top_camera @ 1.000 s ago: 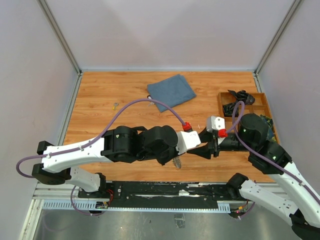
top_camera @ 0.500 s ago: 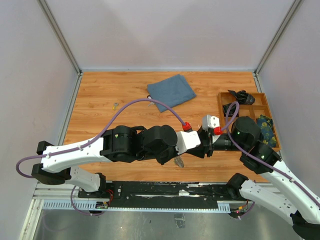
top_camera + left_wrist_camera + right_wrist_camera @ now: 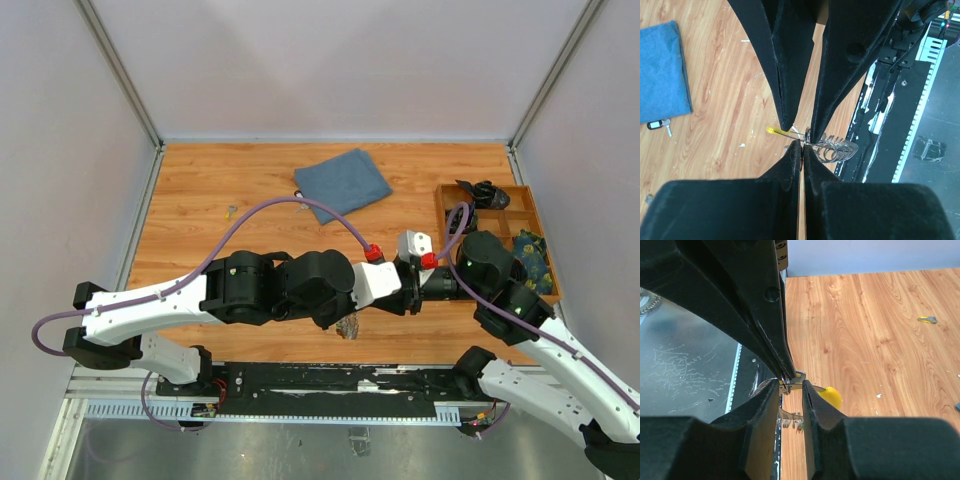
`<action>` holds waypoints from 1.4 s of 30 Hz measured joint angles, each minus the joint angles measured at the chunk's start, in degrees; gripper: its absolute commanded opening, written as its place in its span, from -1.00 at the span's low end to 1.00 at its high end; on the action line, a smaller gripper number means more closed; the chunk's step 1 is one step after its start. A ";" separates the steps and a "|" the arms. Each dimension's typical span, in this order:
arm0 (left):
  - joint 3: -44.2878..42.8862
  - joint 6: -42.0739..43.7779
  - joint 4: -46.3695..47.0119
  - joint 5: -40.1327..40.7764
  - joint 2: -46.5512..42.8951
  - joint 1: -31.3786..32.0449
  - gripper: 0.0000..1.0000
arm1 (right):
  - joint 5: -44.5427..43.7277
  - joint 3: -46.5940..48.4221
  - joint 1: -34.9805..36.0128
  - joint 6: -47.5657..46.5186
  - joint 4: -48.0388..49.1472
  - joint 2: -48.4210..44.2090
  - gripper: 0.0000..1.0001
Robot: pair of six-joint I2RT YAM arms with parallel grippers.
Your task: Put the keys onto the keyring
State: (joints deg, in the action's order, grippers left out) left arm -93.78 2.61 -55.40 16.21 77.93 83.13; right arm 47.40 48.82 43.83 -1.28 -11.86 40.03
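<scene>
My left gripper is shut on the thin wire of the keyring, held above the table's front edge. The bunch of keys on the ring shows to the right of the tips. A bunch of keys hangs under the left wrist. My right gripper meets the left one tip to tip, its jaws a little apart and straddling the ring. A yellow-headed key shows just behind the right finger, and its yellow end also peeks out beside the tips in the left wrist view. Several small keys dangle below.
A blue cloth lies at the back middle with a black-headed key at its edge. One small key lies loose on the far left of the wood. A wooden tray holding dark items stands at the right.
The right gripper has moved left until it meets the left gripper, and its jaws have narrowed around the ring. The hanging keys have swung slightly left.
</scene>
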 measured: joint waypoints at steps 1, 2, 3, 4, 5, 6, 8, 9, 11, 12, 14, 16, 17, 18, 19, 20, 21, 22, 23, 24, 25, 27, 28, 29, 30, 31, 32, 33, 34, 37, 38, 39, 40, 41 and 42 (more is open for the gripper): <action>0.00 0.00 0.00 0.00 0.00 0.00 -0.99 | 0.02 -0.02 0.04 0.00 0.00 0.04 -0.50; 0.00 0.00 0.00 0.00 0.00 0.00 -0.99 | 0.07 -0.02 0.04 0.00 0.02 0.09 -0.51; 0.00 0.00 0.00 0.00 0.00 0.00 -0.99 | 0.11 -0.02 0.04 0.00 0.04 0.17 -0.52; 0.00 0.00 0.00 0.00 0.00 0.00 -0.99 | 0.17 -0.02 0.07 0.00 0.04 0.35 -0.53; 0.00 0.00 0.00 0.00 0.00 0.00 -0.99 | 0.22 -0.02 0.07 0.00 0.04 0.48 -0.54; 0.00 0.00 0.00 -0.02 0.00 0.00 -0.99 | 0.22 -0.04 0.07 0.00 0.07 0.72 -0.55; 0.00 0.00 0.00 0.00 0.00 0.00 -0.99 | 0.31 -0.04 0.13 0.00 0.07 1.09 -0.59; 0.00 0.00 -0.02 0.00 0.00 0.00 -0.99 | 0.37 -0.09 0.42 0.00 0.07 1.18 -0.62; 0.00 0.00 -0.33 -0.13 0.00 0.00 -0.99 | 0.44 -0.26 0.92 0.00 0.11 1.22 -0.69; 0.00 0.00 -0.46 -0.20 0.00 0.00 -0.99 | 0.42 -0.31 1.07 0.00 0.11 1.29 -0.73; 0.00 0.02 -0.48 -0.20 0.00 0.00 -0.99 | 0.59 -0.33 1.16 0.02 0.13 1.33 -0.87; 0.00 0.09 -0.55 -0.17 0.00 0.00 -0.99 | 0.68 -0.35 1.22 0.00 0.13 1.44 -0.99; 0.00 0.09 -0.61 -0.17 0.00 0.00 -0.99 | 0.70 -0.35 1.27 -0.09 0.13 1.49 -0.99; 0.00 0.11 -0.63 -0.15 0.00 0.00 -0.99 | 0.72 -0.35 1.31 -0.11 0.13 1.49 -1.00; 0.00 0.11 -0.63 -0.13 -0.04 0.00 -0.97 | 0.74 -0.35 1.33 -0.09 0.11 1.46 -0.99; 0.00 0.11 -0.59 -0.11 -0.09 0.00 -0.90 | 0.68 -0.35 1.42 -0.11 0.13 1.40 -0.99; 0.00 0.09 -0.57 -0.13 -0.17 0.00 -0.82 | 0.59 -0.35 1.46 -0.17 0.11 1.25 -0.99; 0.00 0.07 -0.39 -0.15 -0.26 0.00 -0.73 | 0.42 -0.35 1.49 -0.22 0.13 1.03 -0.99; 0.02 0.13 -0.02 -0.15 -0.42 0.00 -0.65 | 0.02 -0.35 1.49 -0.22 0.15 0.63 -0.99; 0.11 0.17 0.42 -0.20 -0.63 0.00 -0.58 | -0.13 -0.35 1.49 -0.22 0.17 0.28 -0.99; 0.61 0.13 1.38 -0.24 -1.16 0.00 -0.53 | -0.61 -0.35 1.60 -0.22 0.20 -0.31 -0.99; 2.19 0.13 3.54 -0.52 -3.04 0.00 -0.48 | -1.11 -0.35 1.60 -0.22 0.11 -1.20 -0.99; 2.99 0.17 4.48 -0.79 -4.28 0.00 -0.47 | -1.16 -0.35 1.60 -0.22 0.11 -1.49 -0.99; 3.80 0.13 5.62 -0.98 -5.60 0.00 -0.45 | -1.29 -0.35 1.60 -0.20 0.11 -1.73 -1.00; 4.72 0.15 6.91 -1.29 -6.99 0.00 -0.45 | -1.36 -0.33 1.60 -0.20 0.09 -1.99 -0.99; 5.68 0.15 8.15 -1.66 -8.44 0.00 -0.44 | -1.38 -0.24 1.60 -0.20 0.00 -2.12 -0.99; 6.78 0.13 9.55 -2.01 -9.99 0.00 -0.44 | -1.38 -0.13 1.60 -0.17 0.00 -2.19 -1.00; 7.61 0.13 10.67 -2.32 -11.19 0.00 -0.44 | -1.38 0.13 1.60 -0.17 -0.13 -2.21 -0.99; 8.41 0.13 11.85 -2.60 -12.37 0.00 -0.44 | -1.38 0.44 1.60 -0.17 -0.15 -2.27 -0.99; 10.84 0.11 15.41 -3.34 -15.13 0.00 -0.43 | -1.36 1.40 1.60 -0.13 -0.31 -2.47 -0.99; 11.72 0.11 16.68 -3.56 -15.87 0.00 -0.41 | -1.36 1.70 1.60 -0.04 -0.31 -2.54 -0.99; 12.46 0.11 17.75 -3.87 -16.39 0.00 -0.40 | -1.36 2.03 1.60 0.07 -0.31 -2.62 -0.99; 13.07 0.11 18.69 -4.04 -16.72 0.00 -0.39 | -1.36 2.27 1.60 0.17 -0.22 -2.73 -0.99; 13.86 0.11 19.76 -4.31 -17.00 0.00 -0.38 | -1.36 2.43 1.60 0.37 -0.04 -2.78 -0.99; 14.38 0.11 20.28 -4.46 -17.14 0.00 -0.37 | -1.36 2.45 1.60 0.59 0.07 -2.89 -0.99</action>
State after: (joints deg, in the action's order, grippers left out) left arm -79.40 2.72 -35.11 11.75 60.80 83.13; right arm 46.04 51.27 45.43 -0.69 -11.79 37.15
